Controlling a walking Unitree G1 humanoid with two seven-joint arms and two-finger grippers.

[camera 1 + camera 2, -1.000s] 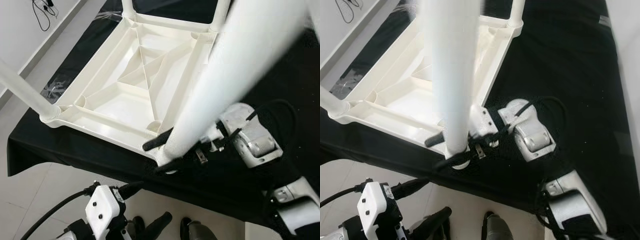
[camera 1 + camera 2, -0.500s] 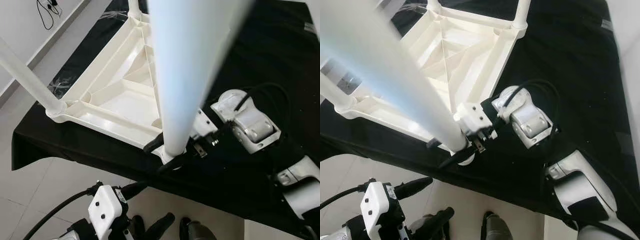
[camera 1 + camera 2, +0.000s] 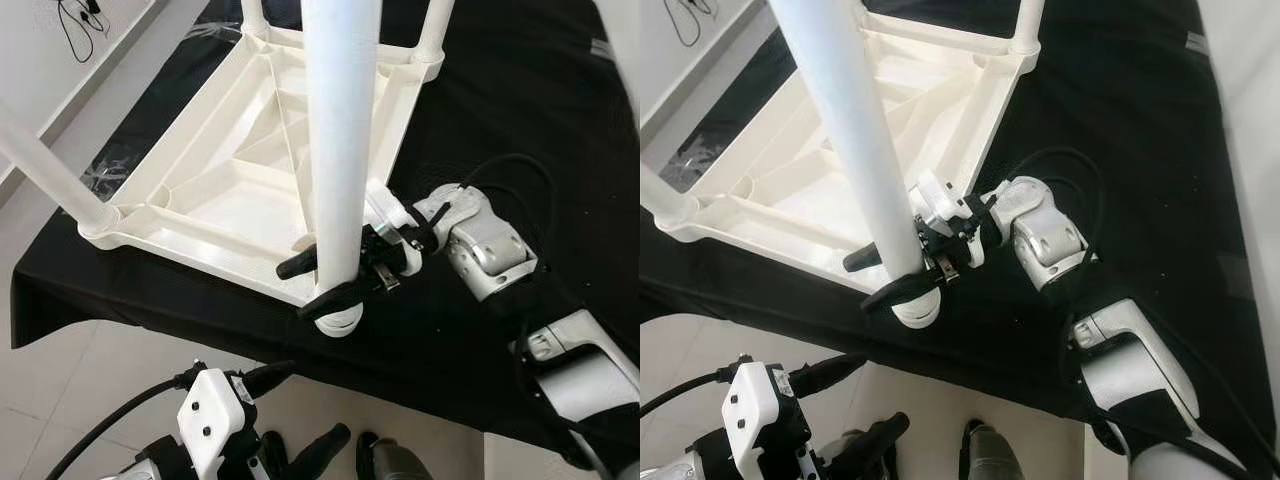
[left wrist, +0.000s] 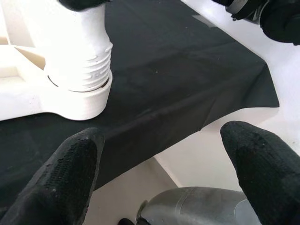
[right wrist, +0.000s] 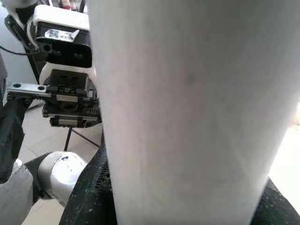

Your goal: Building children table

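Presently listed: one white plastic children's table top [image 3: 250, 170], upside down on a bench draped in black cloth [image 3: 520, 110], ribbed underside facing up. White legs stand in three corners: far pair [image 3: 432, 30] and one at the robot's left [image 3: 45, 170]. Fourth white table leg [image 3: 340, 150], upright, its threaded end [image 4: 77, 70] at the near corner socket [image 3: 338, 320]. Right pincer [image 3: 318, 280] clenched around this leg just above the socket. Left pincer [image 4: 159, 159] low before the bench edge, fingers [image 4: 70, 168] spread apart, holding nothing.
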